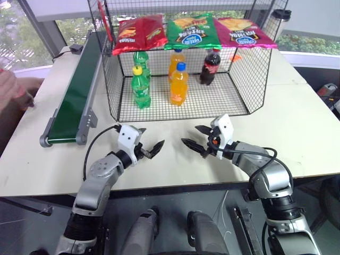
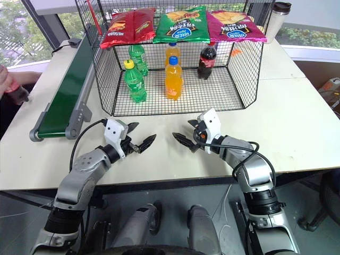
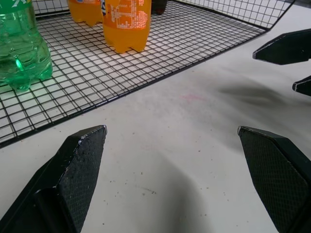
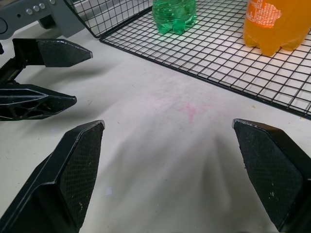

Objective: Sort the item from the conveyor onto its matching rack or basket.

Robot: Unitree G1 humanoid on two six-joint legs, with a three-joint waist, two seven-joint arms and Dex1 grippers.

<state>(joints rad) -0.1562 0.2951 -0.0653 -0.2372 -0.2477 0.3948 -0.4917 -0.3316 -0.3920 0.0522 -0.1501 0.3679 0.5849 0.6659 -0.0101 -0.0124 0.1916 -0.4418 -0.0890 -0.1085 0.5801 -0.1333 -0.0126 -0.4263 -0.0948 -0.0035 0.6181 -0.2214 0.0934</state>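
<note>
Both my black two-fingered grippers, left (image 1: pixel 154 149) and right (image 1: pixel 192 143), hover spread wide and empty over the white table (image 1: pixel 297 138). A person's hand (image 2: pixel 7 84) holds the small red-capped cola bottle (image 2: pixel 16 92) beside the dark-green conveyor belt (image 1: pixel 77 95); its twin (image 1: pixel 210 66) stands in the black wire-mesh basket (image 1: pixel 186 109).

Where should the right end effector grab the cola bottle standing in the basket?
Take the cola bottle around its labelled middle, fingers level, coming in through the open front of the basket. It stands upright, mesh walls behind and right, orange bottles on its left.
</note>
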